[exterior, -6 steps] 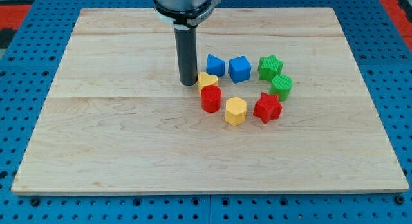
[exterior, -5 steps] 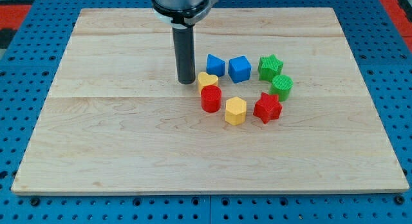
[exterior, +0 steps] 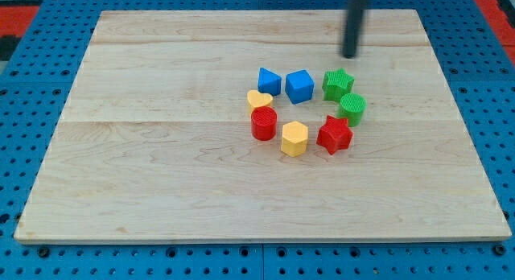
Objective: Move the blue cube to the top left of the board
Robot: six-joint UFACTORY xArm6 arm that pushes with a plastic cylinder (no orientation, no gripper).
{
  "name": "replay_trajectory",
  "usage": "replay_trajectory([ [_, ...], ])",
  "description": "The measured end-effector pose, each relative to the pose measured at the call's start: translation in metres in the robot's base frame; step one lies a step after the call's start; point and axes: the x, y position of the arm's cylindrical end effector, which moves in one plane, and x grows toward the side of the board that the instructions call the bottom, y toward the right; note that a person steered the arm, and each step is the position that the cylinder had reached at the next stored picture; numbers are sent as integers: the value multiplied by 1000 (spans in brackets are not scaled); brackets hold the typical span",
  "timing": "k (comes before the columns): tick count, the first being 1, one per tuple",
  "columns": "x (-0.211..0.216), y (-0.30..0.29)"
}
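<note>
1. Camera view: my tip (exterior: 350, 55) has jumped from left of the ring of blocks toward the wooden board's (exterior: 161, 175) top edge, right of centre; it carries no claw.
2. The blue plastic cube (exterior: 299, 86) sits unmoved mid-board; the whole push to the top-left corner remains.

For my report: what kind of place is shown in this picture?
Probably a robotics lab bench: a wooden board lies on a blue perforated table, with small coloured blocks like the blue cube, and my tip above the board.

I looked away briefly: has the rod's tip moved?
Yes. My tip swung toward the view's right, from beside the yellow heart to just beyond the green star.
</note>
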Motion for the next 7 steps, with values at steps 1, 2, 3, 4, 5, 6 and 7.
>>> replay_trajectory([
  [1, 54, -18],
  [2, 80, -97],
  [3, 62, -188],
  [4, 43, -242],
  [5, 6, -256],
  [6, -36, -274],
  [7, -59, -341],
])
